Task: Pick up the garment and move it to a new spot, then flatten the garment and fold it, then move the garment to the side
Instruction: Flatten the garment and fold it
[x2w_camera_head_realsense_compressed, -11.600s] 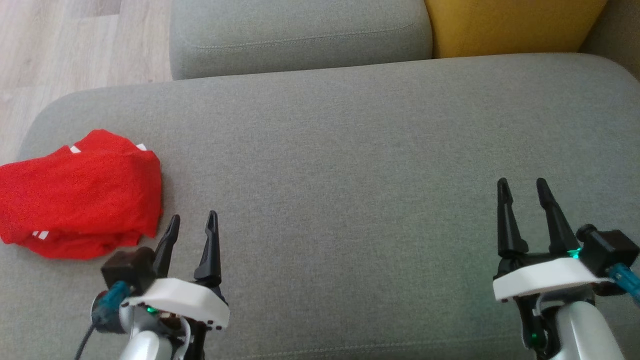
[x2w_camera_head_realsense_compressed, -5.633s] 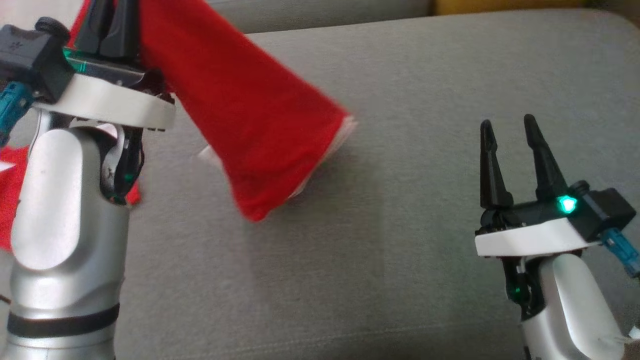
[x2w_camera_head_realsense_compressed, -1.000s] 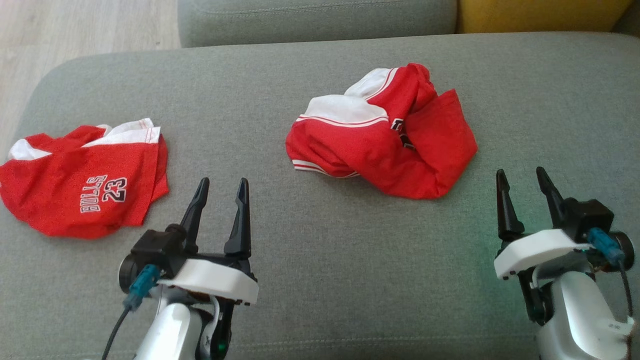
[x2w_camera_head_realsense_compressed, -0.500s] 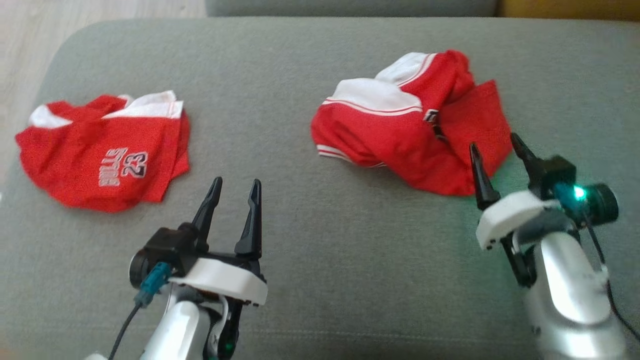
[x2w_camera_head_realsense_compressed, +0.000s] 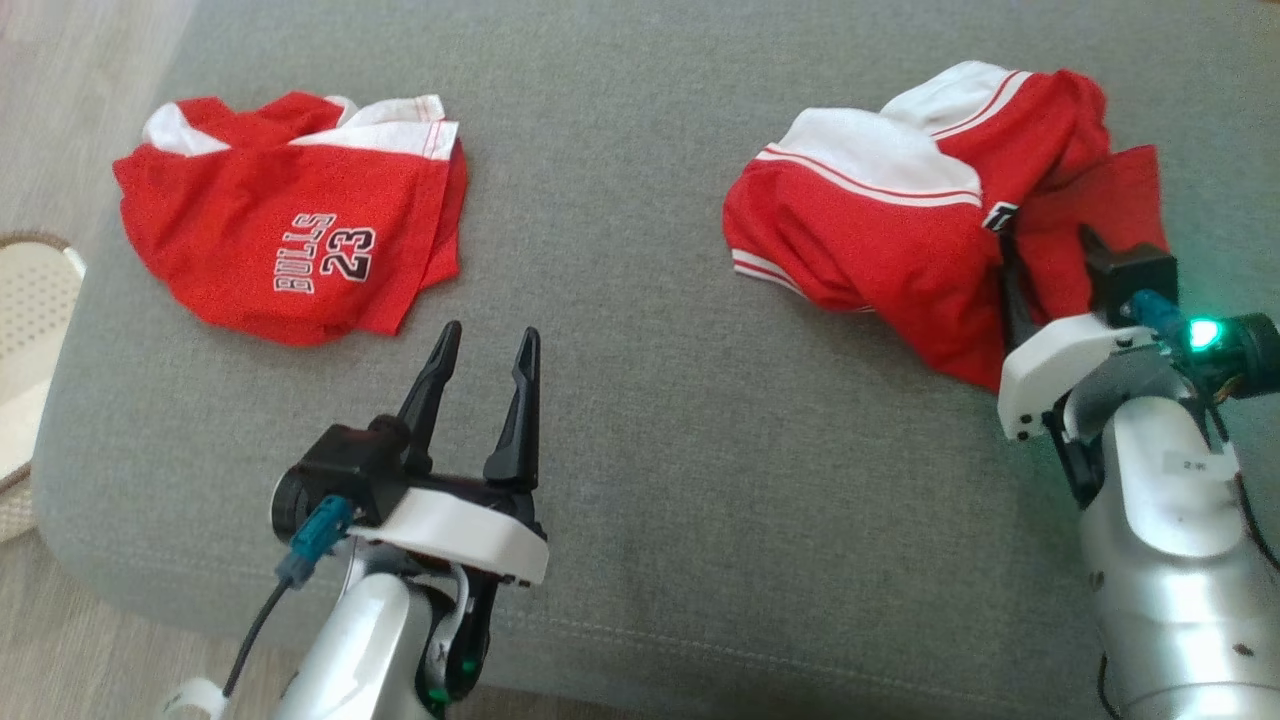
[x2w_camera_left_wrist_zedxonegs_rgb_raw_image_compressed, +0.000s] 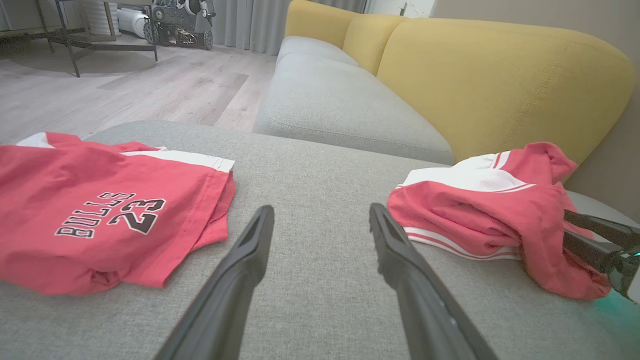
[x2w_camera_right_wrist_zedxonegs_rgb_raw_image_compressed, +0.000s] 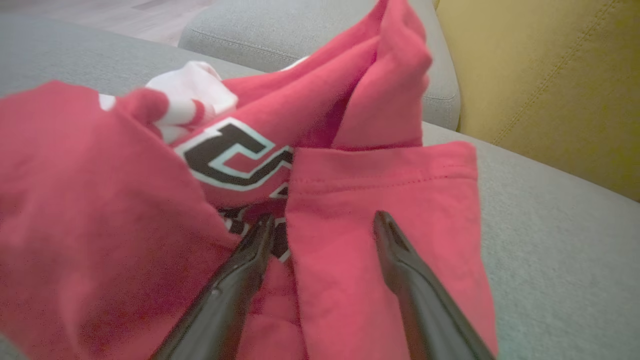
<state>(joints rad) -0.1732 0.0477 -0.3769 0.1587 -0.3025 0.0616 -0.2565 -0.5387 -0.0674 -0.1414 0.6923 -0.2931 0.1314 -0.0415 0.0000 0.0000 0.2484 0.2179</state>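
Note:
The garment (x2w_camera_head_realsense_compressed: 900, 240), red with white panels and stripes, lies crumpled at the right of the grey cushion (x2w_camera_head_realsense_compressed: 640, 400). My right gripper (x2w_camera_head_realsense_compressed: 1050, 262) is open at its near right edge, fingers reaching over a red flap (x2w_camera_right_wrist_zedxonegs_rgb_raw_image_compressed: 380, 200). In the right wrist view the right gripper (x2w_camera_right_wrist_zedxonegs_rgb_raw_image_compressed: 322, 220) straddles that flap's hemmed edge, beside a black-and-white print. My left gripper (x2w_camera_head_realsense_compressed: 490, 335) is open and empty over bare cushion, left of the garment (x2w_camera_left_wrist_zedxonegs_rgb_raw_image_compressed: 480, 215). In the left wrist view the left gripper (x2w_camera_left_wrist_zedxonegs_rgb_raw_image_compressed: 320, 210) points between the two red pieces.
A second red piece printed BULLS 23 (x2w_camera_head_realsense_compressed: 300, 220) lies flat at the cushion's far left. A pale woven basket (x2w_camera_head_realsense_compressed: 25, 330) stands on the floor by the left edge. Another grey seat (x2w_camera_left_wrist_zedxonegs_rgb_raw_image_compressed: 340, 105) and a yellow backrest (x2w_camera_left_wrist_zedxonegs_rgb_raw_image_compressed: 500, 80) lie beyond.
The head camera has tipped down and turned. My right gripper has moved forward from the bare cushion onto the garment's near right flap, still open. The left gripper has kept its place.

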